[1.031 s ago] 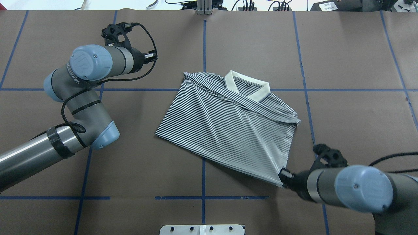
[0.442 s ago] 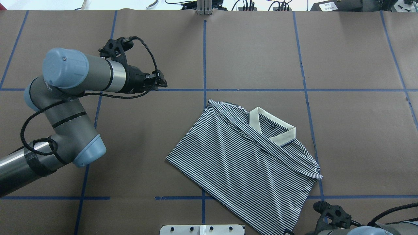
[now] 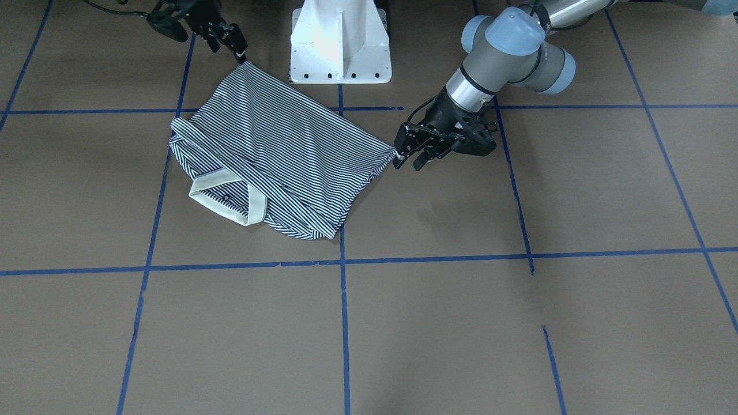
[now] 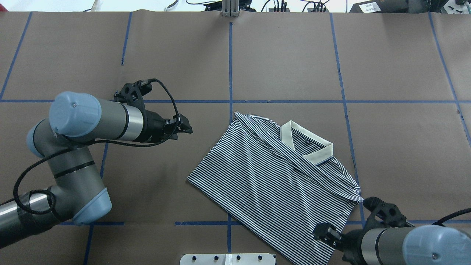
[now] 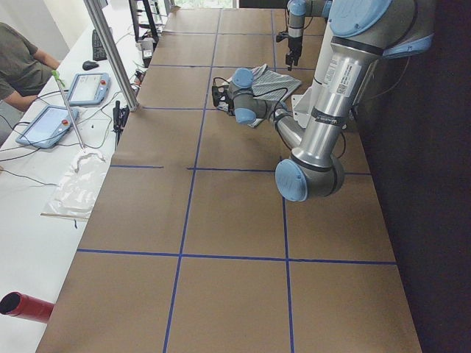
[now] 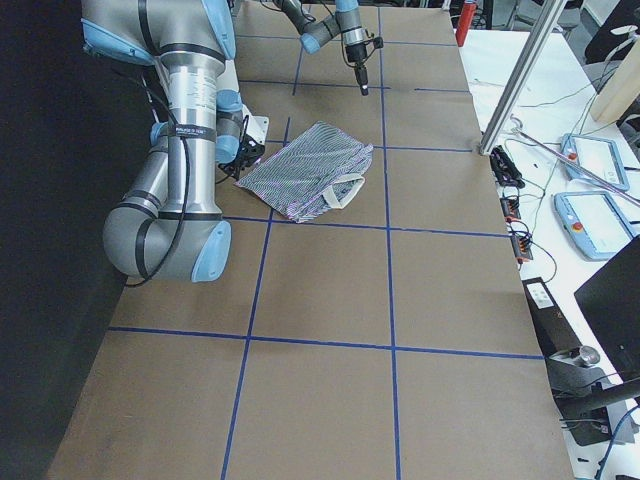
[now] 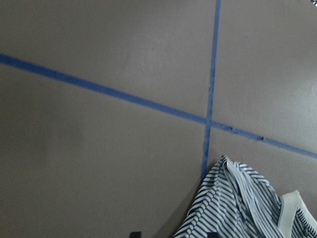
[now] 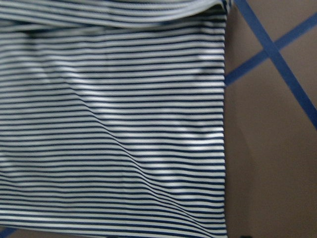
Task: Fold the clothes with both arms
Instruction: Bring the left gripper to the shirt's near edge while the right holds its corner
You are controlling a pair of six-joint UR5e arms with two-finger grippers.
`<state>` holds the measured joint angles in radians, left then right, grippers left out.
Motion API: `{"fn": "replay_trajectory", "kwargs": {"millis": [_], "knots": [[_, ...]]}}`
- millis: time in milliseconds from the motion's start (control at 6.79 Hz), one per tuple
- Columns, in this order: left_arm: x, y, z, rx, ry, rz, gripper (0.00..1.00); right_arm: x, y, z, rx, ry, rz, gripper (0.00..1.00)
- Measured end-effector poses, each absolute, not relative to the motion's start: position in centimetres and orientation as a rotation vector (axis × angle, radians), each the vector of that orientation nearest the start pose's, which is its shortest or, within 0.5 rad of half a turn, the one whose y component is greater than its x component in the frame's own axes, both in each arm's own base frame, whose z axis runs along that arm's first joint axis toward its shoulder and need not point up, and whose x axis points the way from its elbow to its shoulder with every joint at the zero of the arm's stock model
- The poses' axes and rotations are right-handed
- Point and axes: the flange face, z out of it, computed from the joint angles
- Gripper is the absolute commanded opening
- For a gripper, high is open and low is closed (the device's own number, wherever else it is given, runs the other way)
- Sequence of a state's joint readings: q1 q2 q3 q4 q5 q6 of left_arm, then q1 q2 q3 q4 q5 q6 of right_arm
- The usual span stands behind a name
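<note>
We see the folded polo shirt (image 4: 265,184) lying lower right of centre on the worktop (image 4: 404,147), its long axis running upper left to lower right and its collar (image 4: 307,147) facing upper right, while the left gripper (image 3: 408,157) hangs nearby with jaws apart and the right gripper (image 4: 325,234), whose jaws we cannot tell, is over the corner by the white base (image 4: 228,258).

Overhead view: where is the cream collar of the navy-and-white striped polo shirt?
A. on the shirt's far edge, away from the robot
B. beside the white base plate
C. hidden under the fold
A: the cream collar lies exposed on the far side of the navy-and-white striped polo shirt, opposite the white base plate.
</note>
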<state>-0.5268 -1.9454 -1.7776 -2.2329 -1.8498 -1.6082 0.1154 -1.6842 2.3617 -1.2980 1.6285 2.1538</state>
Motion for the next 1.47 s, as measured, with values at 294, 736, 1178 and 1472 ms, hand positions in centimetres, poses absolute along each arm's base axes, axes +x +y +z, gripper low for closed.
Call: {"fn": "replay_trajectory", "kwargs": {"millis": [294, 736, 1178, 1472], "knots": [[51.7, -34.8, 29.2, 0.057, 1.151, -0.338, 0.63, -36.1, -22.4, 31.2, -0.206, -0.963, 0.719, 1.00], [54.3, -32.0, 29.1, 0.031, 1.084, -0.323, 0.61, -35.9, -24.1, 32.0, -0.174, -0.953, 0.739, 1.00], [55.1, -31.7, 28.3, 0.024, 1.061, -0.321, 0.60, -35.9, -24.4, 32.4, -0.169, -0.944, 0.745, 1.00], [55.2, -31.7, 28.6, 0.024, 1.054, -0.321, 0.59, -35.9, -24.4, 32.6, -0.167, -0.939, 0.747, 1.00]]}}
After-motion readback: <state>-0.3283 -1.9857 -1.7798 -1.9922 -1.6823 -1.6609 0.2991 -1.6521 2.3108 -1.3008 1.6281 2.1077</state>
